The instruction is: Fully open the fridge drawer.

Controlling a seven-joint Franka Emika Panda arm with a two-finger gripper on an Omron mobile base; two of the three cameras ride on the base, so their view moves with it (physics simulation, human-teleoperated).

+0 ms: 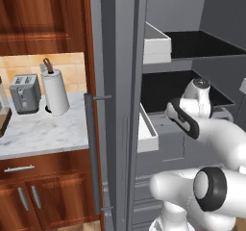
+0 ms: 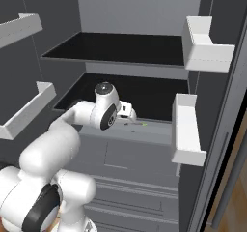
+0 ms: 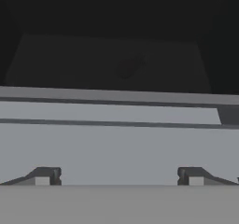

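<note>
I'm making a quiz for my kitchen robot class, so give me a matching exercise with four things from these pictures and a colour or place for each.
Things:
1. toaster
2. paper towel roll
3. fridge drawer
4. tool

Descriptions:
A. white, standing upright on the counter
B. open, fingers spread wide over the grey front
C. silver, left of the roll
D. plain grey, no handle, below the black shelves

Pairs: 1-C, 2-A, 3-D, 4-B
</note>
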